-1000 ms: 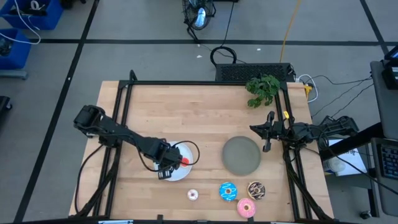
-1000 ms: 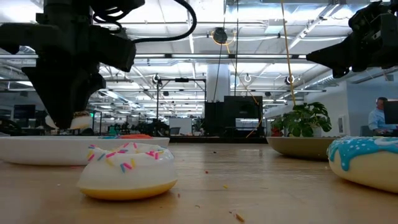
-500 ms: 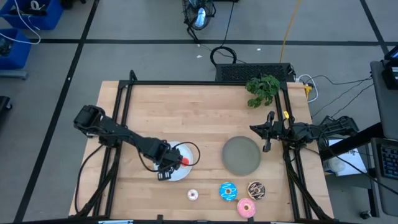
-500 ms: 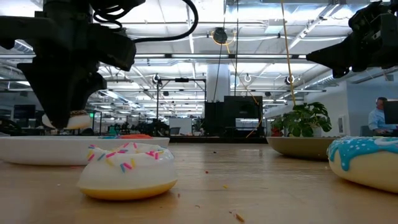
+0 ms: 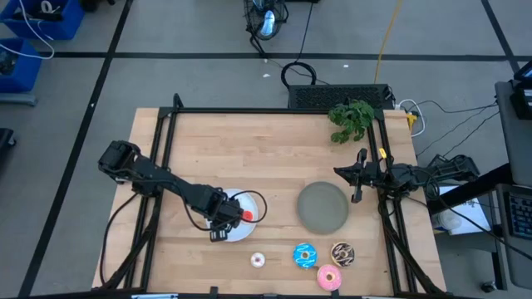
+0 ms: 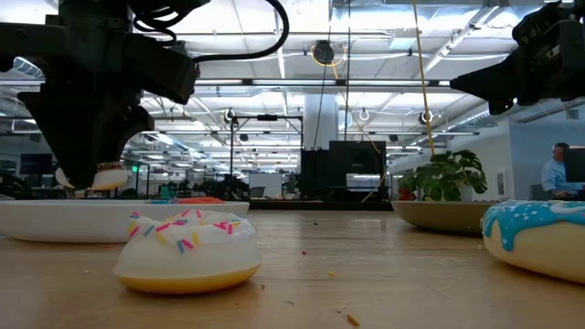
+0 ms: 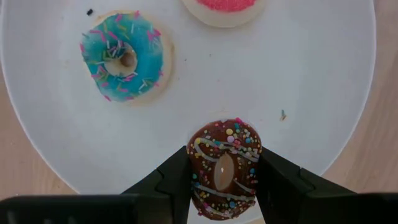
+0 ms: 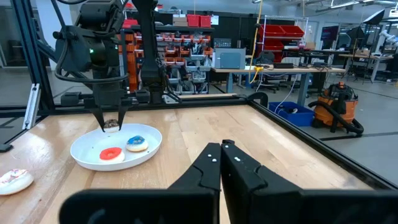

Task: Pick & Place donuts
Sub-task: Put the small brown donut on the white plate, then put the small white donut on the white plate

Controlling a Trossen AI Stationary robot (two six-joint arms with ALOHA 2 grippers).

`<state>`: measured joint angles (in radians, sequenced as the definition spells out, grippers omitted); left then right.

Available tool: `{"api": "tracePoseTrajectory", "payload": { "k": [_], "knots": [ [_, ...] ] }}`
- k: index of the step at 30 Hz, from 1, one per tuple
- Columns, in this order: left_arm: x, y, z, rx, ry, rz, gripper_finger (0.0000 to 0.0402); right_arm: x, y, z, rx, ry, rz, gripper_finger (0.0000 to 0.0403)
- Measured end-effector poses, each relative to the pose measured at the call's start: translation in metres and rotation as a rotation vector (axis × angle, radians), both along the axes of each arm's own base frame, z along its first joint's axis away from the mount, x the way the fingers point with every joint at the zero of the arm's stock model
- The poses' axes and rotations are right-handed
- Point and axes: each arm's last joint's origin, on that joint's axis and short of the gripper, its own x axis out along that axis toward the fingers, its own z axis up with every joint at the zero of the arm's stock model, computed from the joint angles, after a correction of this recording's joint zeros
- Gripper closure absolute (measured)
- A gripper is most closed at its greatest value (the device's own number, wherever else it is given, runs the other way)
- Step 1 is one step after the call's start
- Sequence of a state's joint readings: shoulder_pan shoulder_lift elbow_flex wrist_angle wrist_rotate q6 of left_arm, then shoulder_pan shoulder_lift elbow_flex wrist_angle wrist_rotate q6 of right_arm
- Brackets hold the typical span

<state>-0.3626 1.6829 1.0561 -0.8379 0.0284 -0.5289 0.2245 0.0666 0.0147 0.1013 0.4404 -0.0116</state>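
My left gripper (image 7: pixel 224 186) is shut on the tiny brown speckled donut (image 7: pixel 224 167) just above the white plate (image 5: pixel 253 226). The tiny blue donut (image 7: pixel 122 57) and tiny red donut (image 7: pixel 224 4) lie flat on that plate. On the wood near the near edge lie the tiny whitish donut (image 5: pixel 258 260), the larger blue donut (image 5: pixel 304 255), the chocolate speckled donut (image 5: pixel 342 253) and the pink donut (image 5: pixel 329 277). My right gripper (image 5: pixel 358 179) waits shut by the table's right edge, beside the grey plate (image 5: pixel 322 207). My left gripper pinches the tiny brown donut by two opposite sides of its ring (image 7: pixel 200 163), one finger (image 7: pixel 177 180) on each side. It comes from above, pointing down. The donut (image 6: pixel 105 175) is lifted clear of the white plate, icing up, and its hole looks squeezed to an oval.
A green leafy plant (image 5: pixel 351 119) stands at the far right corner. A black frame rail (image 5: pixel 274 110) runs along the table's edges. Bare wood lies across the far half of the table (image 5: pixel 249 149). A person (image 6: pixel 558 169) sits far off in the room.
My left gripper, still shut on the tiny brown donut, has drifted a little toward the table's left over the white plate. Nothing else has moved.
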Motion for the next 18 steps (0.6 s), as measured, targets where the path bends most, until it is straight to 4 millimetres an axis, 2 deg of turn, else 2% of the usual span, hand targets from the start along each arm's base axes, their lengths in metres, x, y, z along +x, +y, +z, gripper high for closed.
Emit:
{"api": "tracePoseTrajectory", "payload": {
  "k": [8, 18],
  "knots": [
    [-0.0026, 0.0006, -0.0086, -0.002, -0.012, 0.002, 0.0239, 0.0000, 0.0000, 0.0001, 0.000, 0.000, 0.000, 0.0403],
    [-0.0019, 0.0009, -0.0086, 0.012, -0.023, 0.017, 0.0119, 0.0000, 0.0000, 0.0000, 0.000, 0.000, 0.000, 0.0403]
  ]
}}
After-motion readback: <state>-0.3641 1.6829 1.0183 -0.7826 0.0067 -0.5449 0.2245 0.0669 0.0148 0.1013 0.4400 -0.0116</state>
